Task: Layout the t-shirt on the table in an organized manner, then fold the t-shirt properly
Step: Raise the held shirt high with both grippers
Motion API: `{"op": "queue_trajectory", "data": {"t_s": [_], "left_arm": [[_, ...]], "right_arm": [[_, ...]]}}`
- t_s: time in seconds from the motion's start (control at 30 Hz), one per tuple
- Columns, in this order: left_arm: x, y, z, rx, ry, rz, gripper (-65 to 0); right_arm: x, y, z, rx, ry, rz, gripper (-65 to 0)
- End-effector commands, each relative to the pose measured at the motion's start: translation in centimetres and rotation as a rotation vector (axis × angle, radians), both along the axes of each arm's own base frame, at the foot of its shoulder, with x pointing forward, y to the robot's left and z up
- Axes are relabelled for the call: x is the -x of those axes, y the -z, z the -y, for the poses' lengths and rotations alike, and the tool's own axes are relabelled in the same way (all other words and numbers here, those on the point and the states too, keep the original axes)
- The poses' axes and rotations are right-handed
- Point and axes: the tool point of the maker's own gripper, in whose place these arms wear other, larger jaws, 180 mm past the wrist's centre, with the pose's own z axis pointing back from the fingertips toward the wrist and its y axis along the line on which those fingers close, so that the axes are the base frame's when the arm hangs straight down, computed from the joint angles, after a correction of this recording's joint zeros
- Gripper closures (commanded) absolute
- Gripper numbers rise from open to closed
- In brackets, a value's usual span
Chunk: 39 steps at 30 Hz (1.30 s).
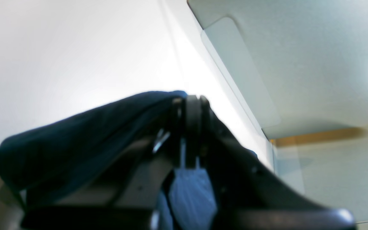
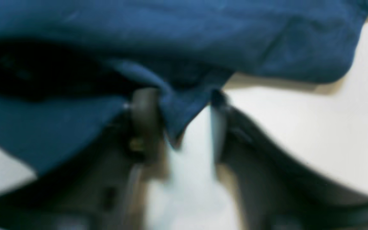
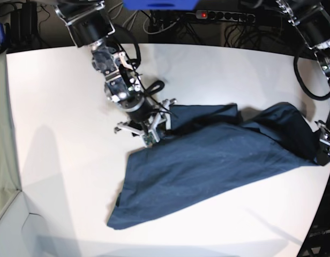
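The navy t-shirt [image 3: 208, 160] lies crumpled and slanted across the middle and right of the white table [image 3: 58, 134]. My left gripper [image 3: 321, 149] is at the table's right edge, shut on the shirt's right end. In the left wrist view its jaws [image 1: 193, 102] are pressed together, with cloth [image 1: 75, 134] draped off to the left. My right gripper [image 3: 154, 133] is at the shirt's upper left edge. In the blurred right wrist view its fingers [image 2: 145, 108] stand apart, with a point of the shirt [image 2: 203, 38] hanging between them over the table [image 2: 331, 134].
A power strip [image 3: 224, 16] and cables lie beyond the table's far edge. Pale grey panels [image 1: 299, 64] show past the table edge in the left wrist view. The curved table edge runs close to the left gripper at the right.
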Motion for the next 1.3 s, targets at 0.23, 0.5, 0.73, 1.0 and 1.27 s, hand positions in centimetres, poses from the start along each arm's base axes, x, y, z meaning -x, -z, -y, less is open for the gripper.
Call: {"op": "queue_trajectory", "data": {"t_s": [0.23,0.5,0.73,1.0,1.27], "left_arm": [[-0.7,-2.9,-0.6,-0.019,-0.008,0.080,-0.2],[-2.8,-6.6,-0.7,-0.025,-0.004,0.171,-0.2],[-5.4,-10.1,0.5,-0.031,0.029,0.250,-0.2],[-8.9,-16.4,1.3,-0.168,0.030,0.332,-0.2],[-12.9,-24.4,5.3,-0.334,0.084,0.430,-0.2]], "right_arm": [[-0.9,-4.5,-0.7,-0.054,-0.002,0.118,0.0],[-1.8,-15.1,2.4,-0.157,0.102,0.368,0.0],[-3.4,-21.4,7.0,-0.165,0.215,0.502,0.0],[-6.4,-31.3,9.2,-0.192,0.255,0.746,0.0],[-10.6,-39.6,12.3,-0.190,0.326,0.871,0.0]]}}
